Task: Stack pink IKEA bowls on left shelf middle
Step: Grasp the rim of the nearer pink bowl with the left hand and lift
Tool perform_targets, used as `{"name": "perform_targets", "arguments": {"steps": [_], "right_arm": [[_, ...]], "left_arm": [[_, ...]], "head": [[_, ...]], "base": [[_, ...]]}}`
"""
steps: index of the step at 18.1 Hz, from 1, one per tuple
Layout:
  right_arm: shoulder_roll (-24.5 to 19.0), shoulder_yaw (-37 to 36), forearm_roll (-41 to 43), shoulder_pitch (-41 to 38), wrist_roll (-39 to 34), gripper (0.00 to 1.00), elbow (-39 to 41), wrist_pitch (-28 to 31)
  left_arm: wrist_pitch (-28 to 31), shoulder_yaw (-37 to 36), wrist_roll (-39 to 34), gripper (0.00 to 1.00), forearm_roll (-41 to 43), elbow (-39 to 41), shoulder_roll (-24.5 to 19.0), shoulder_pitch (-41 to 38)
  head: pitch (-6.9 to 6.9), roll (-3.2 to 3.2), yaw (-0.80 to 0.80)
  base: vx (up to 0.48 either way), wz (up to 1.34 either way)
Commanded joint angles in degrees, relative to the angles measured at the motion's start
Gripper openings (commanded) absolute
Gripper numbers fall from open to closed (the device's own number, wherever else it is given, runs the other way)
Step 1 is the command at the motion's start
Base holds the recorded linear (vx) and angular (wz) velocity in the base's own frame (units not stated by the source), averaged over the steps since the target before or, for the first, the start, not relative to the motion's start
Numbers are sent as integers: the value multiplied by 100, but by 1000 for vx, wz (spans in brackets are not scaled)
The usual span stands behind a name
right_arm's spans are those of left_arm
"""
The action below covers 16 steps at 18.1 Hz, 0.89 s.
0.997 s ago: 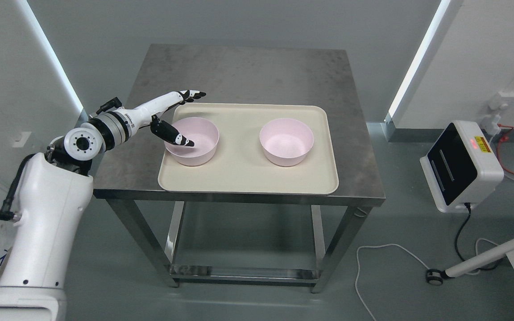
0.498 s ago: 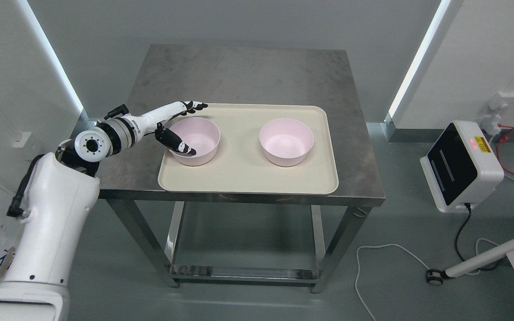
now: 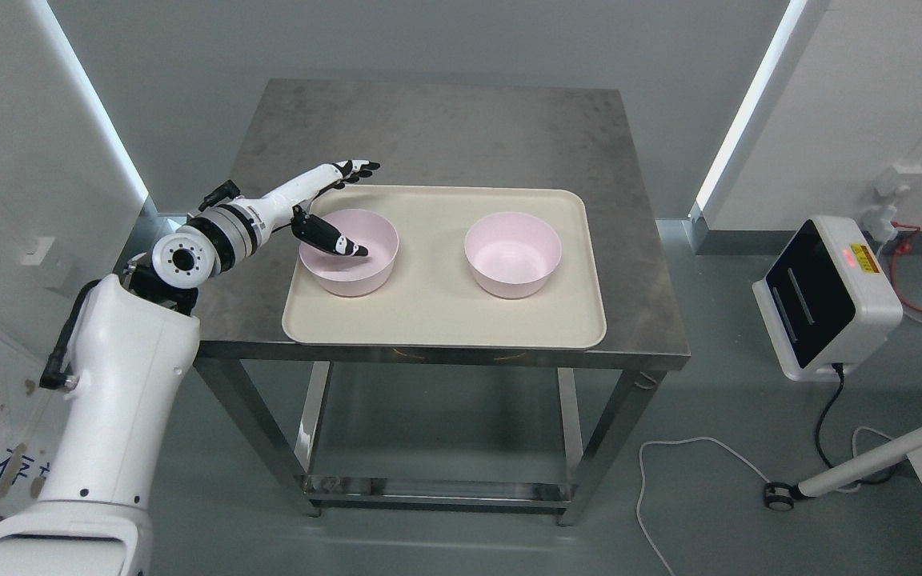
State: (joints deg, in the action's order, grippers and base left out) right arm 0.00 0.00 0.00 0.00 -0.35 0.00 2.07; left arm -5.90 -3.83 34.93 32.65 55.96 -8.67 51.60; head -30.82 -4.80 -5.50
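Where thumb dips inside left pink bowl, left hand fingers spread, contact unclear, tray.

Two upright pink bowls, unstacked

A: Where is there room to pass on the steel table?

B: The whole rear half, up to its back edge, is bare. The cream tray fills most of the front half, leaving narrow bare strips along the left and right edges.

A: And on the tray?

B: Two pink bowls block it: the left bowl near the left rim, the right bowl toward the right. A wide bare gap lies between them, and a bare strip along the front rim.

A: The left bowl's mouth?

B: The left hand straddles its back-left rim, thumb inside.
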Motion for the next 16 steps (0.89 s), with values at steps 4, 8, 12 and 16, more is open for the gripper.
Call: {"name": "perform_targets", "arguments": {"steps": [4,8,12,16], "right_arm": [[100,-62,0,-9,0,100,193,-4],[100,-62,0,-9,0,100,193,-4],[100,-62,0,-9,0,100,193,-4],[100,-62,0,-9,0,100,193,-4]], "left_arm": [[238,304,57,69,-22,-94,305,-282],[238,304,128,52,-13,-86,313,-221],[142,313,128,33,-13,-68,331,-212],[-148,295,128,16,-4,-77,340,-221]], "head": [[0,0,0],[0,0,0],[0,0,0],[0,0,0]], "base": [[0,0],[0,0],[0,0],[0,0]]}}
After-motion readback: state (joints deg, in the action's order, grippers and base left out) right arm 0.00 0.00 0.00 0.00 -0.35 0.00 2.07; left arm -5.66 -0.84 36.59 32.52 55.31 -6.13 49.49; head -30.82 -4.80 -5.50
